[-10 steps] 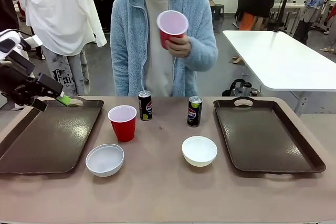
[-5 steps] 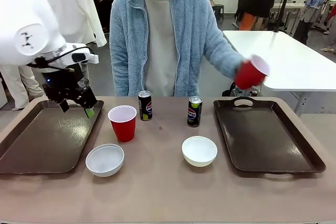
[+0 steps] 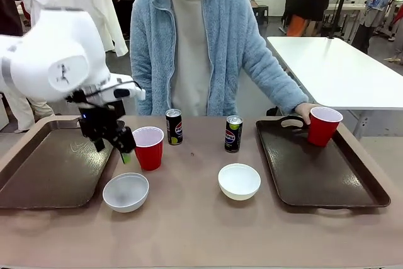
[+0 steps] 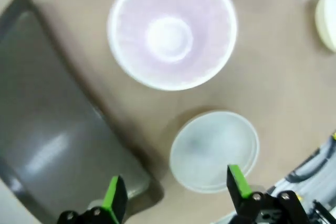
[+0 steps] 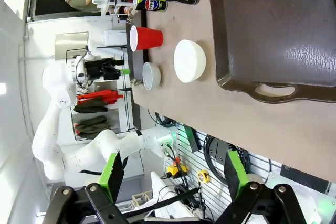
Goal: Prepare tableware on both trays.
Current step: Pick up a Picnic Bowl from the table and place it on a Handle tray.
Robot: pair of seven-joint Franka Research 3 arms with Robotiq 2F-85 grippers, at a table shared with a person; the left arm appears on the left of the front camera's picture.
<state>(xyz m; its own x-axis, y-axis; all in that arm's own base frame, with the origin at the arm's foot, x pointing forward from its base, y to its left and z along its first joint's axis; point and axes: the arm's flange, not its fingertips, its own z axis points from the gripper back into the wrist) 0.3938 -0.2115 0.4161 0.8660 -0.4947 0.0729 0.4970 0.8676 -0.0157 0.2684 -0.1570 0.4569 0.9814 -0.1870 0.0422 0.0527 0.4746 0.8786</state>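
Robot's left tool (image 3: 114, 148) hangs beside a red cup (image 3: 148, 149); a person's hand (image 3: 305, 113) holds a 2nd red cup (image 3: 323, 128) on the R tray (image 3: 327, 187).

Taking the 1st cup as ref: the left tool sits just to its left, green pads apart w/ nothing btwn them, over the inner rim of the L tray (image 3: 44, 174), which lies left of the cup. A white bowl (image 3: 126, 191) is just in front of the cup and a 2nd bowl (image 3: 239, 181) is front-right. A black can (image 3: 174, 126) stands just behind-right, w/ a 2nd can (image 3: 233, 133) further right. The R tray lies well to the right, and the 2nd red cup is upright at its far end by the handle cutout. Everything rests on a tan surface (image 3: 201, 231). The right tool (image 5: 173, 172), seen from its own wrist cam, has fingers apart and empty, well right of the cup, off the R tray's near end.
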